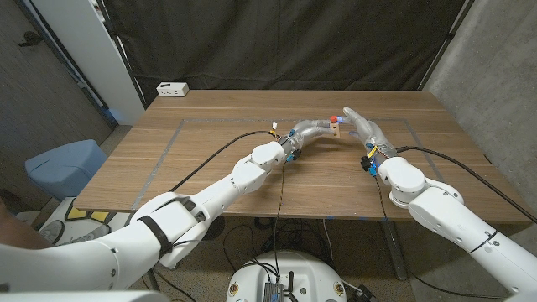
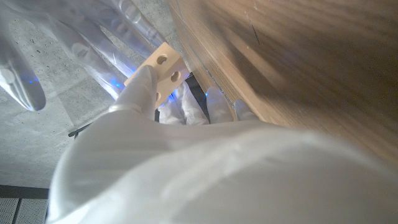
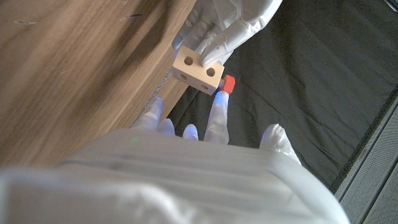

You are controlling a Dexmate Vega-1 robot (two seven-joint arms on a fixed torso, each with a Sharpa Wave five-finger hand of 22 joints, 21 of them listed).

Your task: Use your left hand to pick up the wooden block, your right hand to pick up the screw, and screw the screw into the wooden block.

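Note:
My left hand [image 1: 312, 131] holds the pale wooden block [image 1: 335, 128] above the table's middle; the block [image 3: 198, 70] has round holes in its faces. A red screw [image 3: 228, 83] sticks out of the block's side, its head [image 1: 333, 118] just above the block in the head view. My right hand [image 1: 365, 132] stands right beside the block with its fingers spread, and one fingertip [image 3: 218, 106] reaches up to the screw head while the thumb stays well apart. In the left wrist view my thumb [image 2: 140, 87] presses on the block [image 2: 163, 68].
A white box [image 1: 172, 88] sits at the back left corner of the wooden table [image 1: 210, 134]. Black cables [image 1: 214, 155] trail over the table from both wrists. A blue bin [image 1: 63, 164] stands on the floor to the left.

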